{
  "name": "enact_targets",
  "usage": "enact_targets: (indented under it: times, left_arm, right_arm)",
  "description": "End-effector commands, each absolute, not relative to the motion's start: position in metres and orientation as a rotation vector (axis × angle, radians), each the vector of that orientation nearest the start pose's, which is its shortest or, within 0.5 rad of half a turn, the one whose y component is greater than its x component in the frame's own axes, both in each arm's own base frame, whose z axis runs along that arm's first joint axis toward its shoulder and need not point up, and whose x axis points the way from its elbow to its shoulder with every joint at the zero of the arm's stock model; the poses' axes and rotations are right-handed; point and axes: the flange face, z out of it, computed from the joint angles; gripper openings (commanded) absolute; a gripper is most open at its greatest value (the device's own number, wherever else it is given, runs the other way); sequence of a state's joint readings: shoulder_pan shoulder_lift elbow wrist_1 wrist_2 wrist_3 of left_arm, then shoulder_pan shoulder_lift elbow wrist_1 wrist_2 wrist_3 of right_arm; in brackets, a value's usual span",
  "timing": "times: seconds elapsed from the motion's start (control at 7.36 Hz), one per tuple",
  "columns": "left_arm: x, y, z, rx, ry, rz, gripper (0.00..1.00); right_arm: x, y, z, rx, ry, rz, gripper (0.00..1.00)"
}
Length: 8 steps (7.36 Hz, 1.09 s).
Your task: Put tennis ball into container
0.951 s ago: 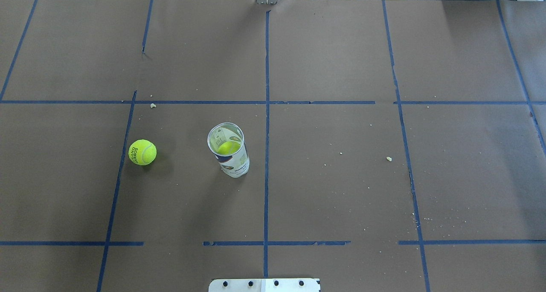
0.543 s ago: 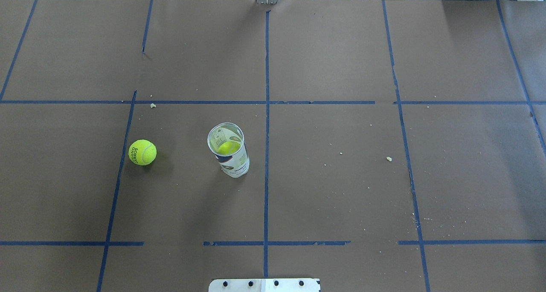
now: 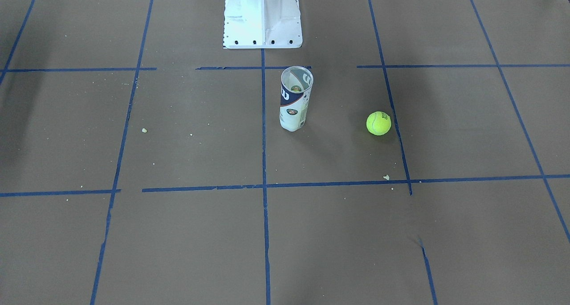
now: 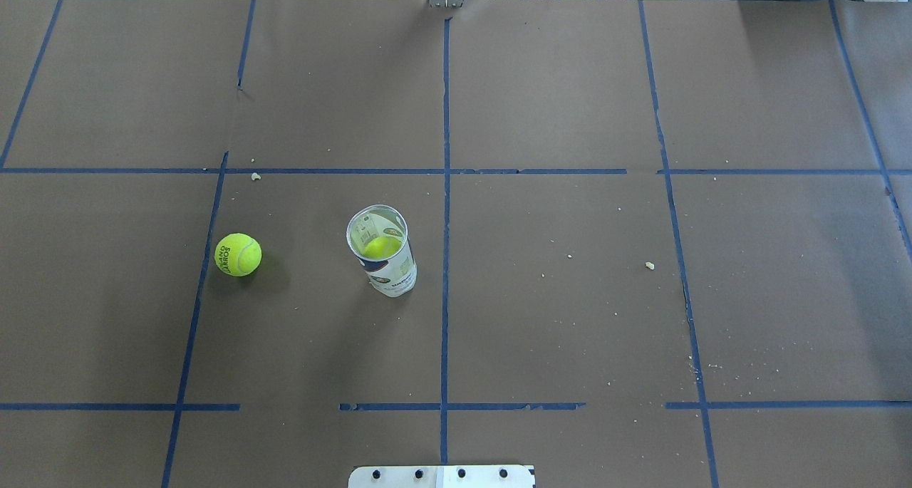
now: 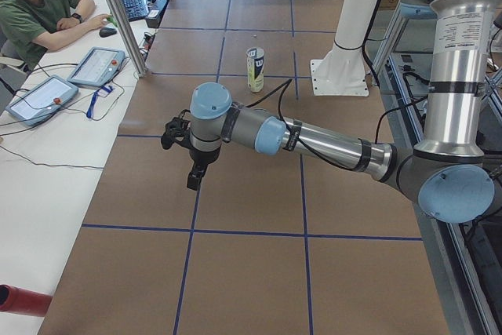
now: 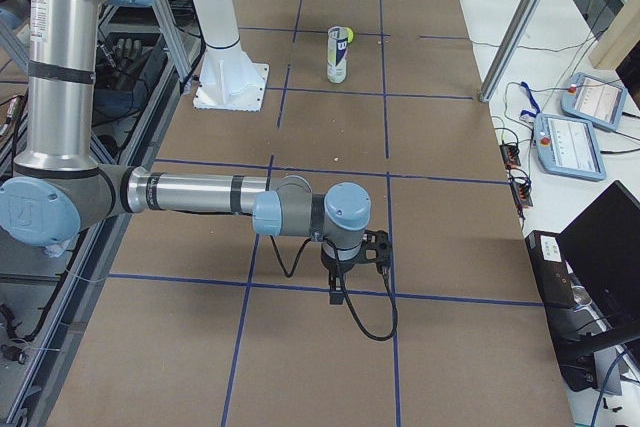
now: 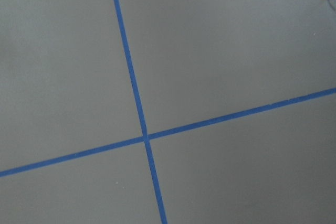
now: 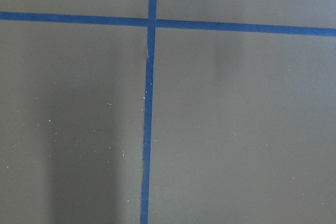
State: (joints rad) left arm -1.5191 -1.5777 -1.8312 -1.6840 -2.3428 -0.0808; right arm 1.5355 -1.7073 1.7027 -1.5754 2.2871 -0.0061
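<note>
Reading this as pre-grasp: nothing on the task is done yet. The tennis ball (image 4: 238,254) sits loose on the table (image 4: 570,317), outside the can (image 4: 390,273), near it with a clear gap between. The can stands upright, open at the top, no lid. The overhead view shows a yellow-green patch down inside the can. It is another ball. The loose ball is the one left to move.

Left to do, my estimate: reach, grasp, lift over the can, drop. All of it.

Left claw (image 5: 174,134): shows only in the side view, hanging above bare table near a crossing of blue tape (image 7: 144,137). Can't tell how far open it is. Nothing visible in it, and it doesn't look to be touching anything. It is well apart from the ball, which lies farther along the table, with the can beyond it. Its wrist camera sees only brown paper and tape, no fingers.

Right claw (image 6: 374,247): same story. It shows in a side view only, so I can't tell how far open it is, and there's no load I can see. It also hangs over bare table, well apart from both things. From it the can comes first, with the ball behind the can.

The left claw is on the ball's side, so it's the likelier one to pick. The ball looks about as wide as the can, so the drop needs good centring.
</note>
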Motion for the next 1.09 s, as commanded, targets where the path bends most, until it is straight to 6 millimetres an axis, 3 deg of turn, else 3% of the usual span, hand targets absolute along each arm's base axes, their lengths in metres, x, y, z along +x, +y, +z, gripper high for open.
enact_targets:
  times: [0.0,0.14,0.41,0.54,0.81,0.95]
  left_arm:
    - [0.040,-0.501,0.505,0.278,0.837,0.081,1.00]
    - [0.082,-0.498,0.490,0.288,0.867,0.008,1.00]
    - [0.170,-0.476,0.465,0.246,0.936,-0.109,1.00]
    - [0.217,-0.459,0.444,0.215,0.946,-0.149,1.00]
    - [0.285,-0.444,0.422,0.170,0.931,-0.193,1.00]
    - [0.317,-0.449,0.398,0.154,0.893,-0.198,1.00]
  right_arm:
    - [0.053,-0.435,0.661,-0.019,-0.716,-0.036,1.00]
    - [0.053,-0.435,0.661,-0.019,-0.716,-0.036,1.00]
    - [0.053,-0.435,0.661,-0.019,-0.716,-0.036,1.00]
    - [0.053,-0.435,0.661,-0.019,-0.716,-0.036,1.00]
    - [0.053,-0.435,0.661,-0.019,-0.716,-0.036,1.00]
    - [0.053,-0.435,0.661,-0.019,-0.716,-0.036,1.00]
